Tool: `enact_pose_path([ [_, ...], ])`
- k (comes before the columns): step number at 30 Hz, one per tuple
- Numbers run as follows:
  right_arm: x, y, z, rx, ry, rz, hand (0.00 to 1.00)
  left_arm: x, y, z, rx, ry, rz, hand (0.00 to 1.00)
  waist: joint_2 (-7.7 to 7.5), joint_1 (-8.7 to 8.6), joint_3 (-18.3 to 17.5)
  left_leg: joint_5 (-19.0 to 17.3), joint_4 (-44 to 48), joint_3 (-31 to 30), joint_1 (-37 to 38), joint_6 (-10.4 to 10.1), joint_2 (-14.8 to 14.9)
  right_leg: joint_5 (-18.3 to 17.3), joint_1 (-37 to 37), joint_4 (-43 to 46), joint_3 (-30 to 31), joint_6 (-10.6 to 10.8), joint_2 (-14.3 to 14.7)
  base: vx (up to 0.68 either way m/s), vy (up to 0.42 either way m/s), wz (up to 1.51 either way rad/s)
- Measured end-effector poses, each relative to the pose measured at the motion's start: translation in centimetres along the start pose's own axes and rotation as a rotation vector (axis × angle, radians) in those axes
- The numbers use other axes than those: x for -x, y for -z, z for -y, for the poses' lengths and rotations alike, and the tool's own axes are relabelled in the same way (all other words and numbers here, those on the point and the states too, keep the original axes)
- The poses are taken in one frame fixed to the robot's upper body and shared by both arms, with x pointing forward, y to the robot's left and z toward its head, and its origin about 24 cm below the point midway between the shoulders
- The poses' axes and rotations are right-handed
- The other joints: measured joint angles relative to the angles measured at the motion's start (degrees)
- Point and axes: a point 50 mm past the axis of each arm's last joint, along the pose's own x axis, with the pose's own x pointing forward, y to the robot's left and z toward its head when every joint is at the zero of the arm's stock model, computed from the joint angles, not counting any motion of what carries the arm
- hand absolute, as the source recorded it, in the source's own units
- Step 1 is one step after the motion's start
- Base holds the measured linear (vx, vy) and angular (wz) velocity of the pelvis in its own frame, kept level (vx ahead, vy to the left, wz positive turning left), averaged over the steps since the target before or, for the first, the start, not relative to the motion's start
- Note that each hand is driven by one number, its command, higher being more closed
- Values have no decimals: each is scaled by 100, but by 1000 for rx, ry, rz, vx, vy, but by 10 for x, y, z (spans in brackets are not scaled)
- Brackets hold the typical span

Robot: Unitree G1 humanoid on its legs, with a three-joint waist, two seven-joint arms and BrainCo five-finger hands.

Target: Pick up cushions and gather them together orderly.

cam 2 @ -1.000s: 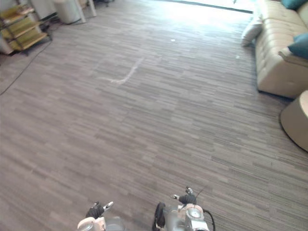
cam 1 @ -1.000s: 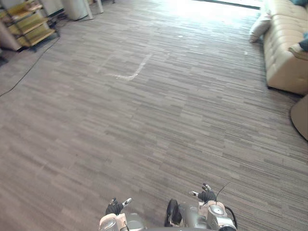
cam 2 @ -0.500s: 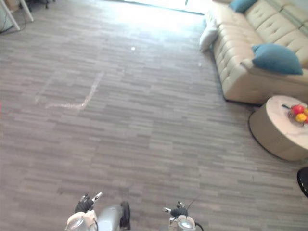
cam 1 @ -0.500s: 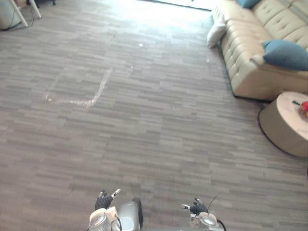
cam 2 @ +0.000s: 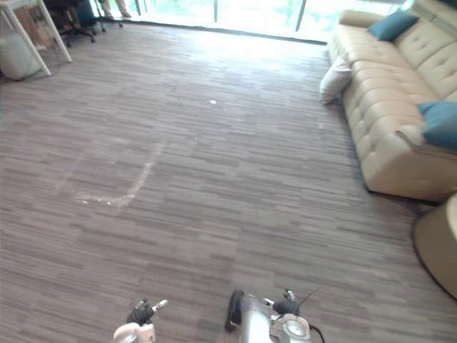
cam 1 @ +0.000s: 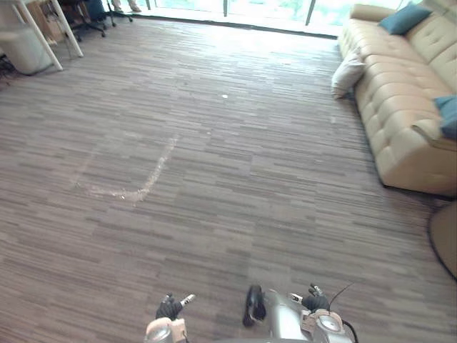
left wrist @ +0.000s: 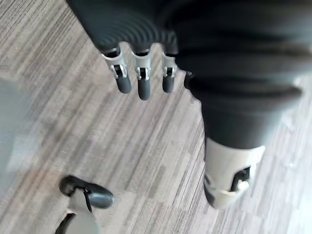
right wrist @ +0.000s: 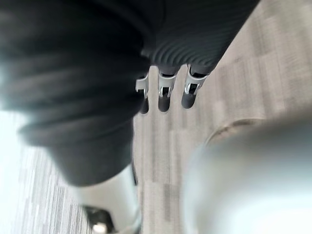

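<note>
Well, cushions: white cushion point(cam 1: 348, 71) on the floor point(cam 1: 214, 179), leaning on the far end of the sofa point(cam 1: 400, 100); far teal cushion point(cam 1: 403, 18) and near teal cushion point(cam 1: 448, 116) on the sofa.
Around: round table point(cam 2: 439, 246) by the sofa's near end; tape mark point(cam 1: 153, 171) mid-floor.
Hands: left hand point(left wrist: 142, 80), right hand point(right wrist: 165, 95), fingers straight, holding nothing.
Right eye view: more of the round table.

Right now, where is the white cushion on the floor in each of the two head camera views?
Left eye view: white cushion upper right, on the floor against the beige sofa.
Right eye view: same cushion, upper right, slightly nearer the centre.
Shared landmark: pale L-shaped floor mark, left of centre in both.
</note>
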Motion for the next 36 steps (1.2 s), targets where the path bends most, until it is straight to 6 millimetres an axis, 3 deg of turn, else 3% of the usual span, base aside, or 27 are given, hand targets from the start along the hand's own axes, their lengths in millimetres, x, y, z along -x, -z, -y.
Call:
enact_pose_path([
  [1, 0, 1, -3, -7, -5, -16, 0, -1, -5, -2, 16, -10, 17, 0, -19, 32, 99, -114, 714, 193, -351, 103, 230, -126, 502, -210, 102, -48, 158, 743, -150, -53],
  [2, 0, 5, -6, -21, -13, -32, 0, -1, -9, -5, 18, -17, 33, 0, -125, 86, 150, -229, 912, 285, -568, 141, 279, -180, 874, -410, 190, -53, 199, 699, -146, -56],
  [3, 2, 10, -13, -20, -35, -57, 0, -2, -14, -13, 8, -33, 51, 0, -322, 160, 182, -378, 804, 403, -1005, 257, 230, -195, 1375, -782, 357, -72, 214, 641, -141, -56],
  [5, 4, 14, -23, -34, -59, -71, 0, -2, -23, -16, 29, -40, 97, 0, -497, 277, 117, -556, -19, 542, -1735, 444, 73, -190, 1932, -1377, 626, -63, 211, 680, -104, -66],
  [6, 4, 12, -28, -32, -70, -66, 0, -1, -26, -15, 50, -39, 118, 0, -538, 327, 142, -559, -885, 490, -2198, 480, -85, -210, 2270, -1681, 792, -26, 214, 625, 1, -64],
  [8, 5, 13, -32, -37, -75, -69, 0, -1, -29, -12, 78, -35, 134, 0, -505, 395, 184, -362, -2167, 428, -2540, 498, -338, -315, 2647, -1926, 1017, 131, 150, 601, 98, -66],
  [10, 6, 17, -36, -30, -79, -84, 0, 0, -29, -9, 100, -29, 145, 0, -454, 511, 150, 51, -3429, 374, -2743, 479, -500, -684, 2982, -2117, 1298, 376, 84, 558, 229, -88],
  [11, 8, 20, -40, -35, -85, -95, 0, 0, -31, -10, 108, -30, 153, 0, -553, 593, 87, 520, -3251, 374, -2774, 633, -537, -907, 3133, -2092, 1459, 435, -33, 783, 365, -85],
  [12, 11, 25, -45, -44, -94, -112, 0, 0, -32, -15, 103, -40, 159, 0, -674, 614, -66, 606, -3078, 517, -2803, 654, -591, -1014, 3154, -1992, 1589, 411, -159, 903, 361, -79],
  [14, 16, 33, -56, -33, -129, -136, 0, -1, -33, -24, 86, -60, 159, 0, -993, 652, -172, 518, -2804, 820, -2495, 912, -634, -968, 2695, -370, 1833, 596, -449, 778, 269, -66],
  [15, 16, 34, -56, -33, -130, -134, 0, -1, -33, -28, 68, -66, 155, 0, -1078, 650, -184, 326, -2806, 937, -2289, 919, -691, -716, 2265, 660, 1892, 940, -574, 690, 281, -37],
  [16, 15, 33, -50, -40, -114, -128, 0, -3, -36, -30, 44, -69, 151, 0, -1151, 569, -158, 51, -2820, 969, -1961, 949, -822, -68, 1709, 2048, 1968, 1383, -758, 800, 311, -16],
  [17, 14, 32, -48, -54, -105, -122, 0, -5, -33, -31, 25, -73, 120, 0, -1142, 519, -127, -165, -2849, 982, -1551, 976, -930, 139, 1288, 3104, 1885, 1482, -946, 646, 234, 0],
  [18, 14, 30, -47, -59, -100, -110, 0, -5, -30, -31, 16, -73, 100, 0, -1116, 486, -116, -303, -2924, 990, -1208, 1002, -961, 134, 1110, 3580, 1744, 1472, -1056, 648, 185, 10],
  [21, 13, 21, -45, -69, -98, -58, 0, -5, -27, -26, -7, -58, 87, 0, -1011, 394, -100, -631, -3681, 968, -19, 1025, -975, -68, 172, 3699, 1000, 1173, -1196, 596, 101, 6],
  [24, 7, 7, -38, -75, -80, -12, 0, -6, -20, -26, -26, -54, 49, 0, -928, 200, -20, -692, -4417, 915, 879, 926, -943, -143, -648, 1732, 254, 1069, -1051, 619, 21, 17],
  [27, 5, 9, -23, -53, -47, -26, 0, -5, -15, -21, -77, -33, 38, 0, -860, 98, 1, -695, -4941, 635, 1642, 926, -998, 616, -739, -728, 254, 887, -687, 826, -94, 57],
  [28, 5, 14, -17, -63, -35, -43, 0, -4, -11, -21, -82, -33, 28, 0, -828, 49, 9, -695, -4972, 415, 1873, 926, -1013, 1131, -729, -694, 480, 510, -609, 805, -164, 79],
  [29, 5, 12, -16, -58, -34, -38, 0, -3, -8, -17, -85, -23, 22, 0, -726, -18, -26, -690, -4864, 229, 1929, 925, -925, 1255, -752, -402, 514, 376, -599, 790, -190, 68],
  [30, 3, 6, -12, -40, -27, -18, 0, -1, 0, -9, -73, -6, 0, 0, -479, -42, -104, -662, -4270, 84, 1731, 887, -705, 813, -785, 47, 331, 319, -537, 754, -212, 47],
  [31, 1, 2, -8, -37, -22, -10, 0, -1, 1, -6, -58, -3, -1, 0, -332, -28, -101, -545, -3379, -25, 1352, 713, -564, 495, -706, 201, 231, 303, -494, 879, -247, 34],
  [32, 0, 0, -4, -27, -15, -6, 0, -1, -1, -3, -30, -2, 2, 0, -148, -18, -56, 185, -1729, -190, 628, 347, -362, 174, -448, 222, 226, 269, -361, 726, -193, 8],
  [33, -1, -1, -2, -19, -12, -5, 0, -1, -1, -2, -9, -8, 2, 0, -105, 3, -8, 758, -840, -242, 210, 105, -202, 46, -208, 99, 274, 232, -231, 727, -137, -14],
  [34, -1, -1, -3, -12, -13, -9, 0, -1, -1, -3, 8, -14, 5, 0, -27, 48, 44, 658, 143, -107, -236, 104, 65, -67, 251, -145, 310, 157, -31, 727, -97, -33],
  [36, 0, 4, -12, -19, -34, -32, 0, -2, -12, -11, 15, -30, 47, 0, -184, 137, 171, 208, 906, 228, -812, 226, 246, -216, 1125, -612, 413, 120, 67, 693, -102, -27],
])
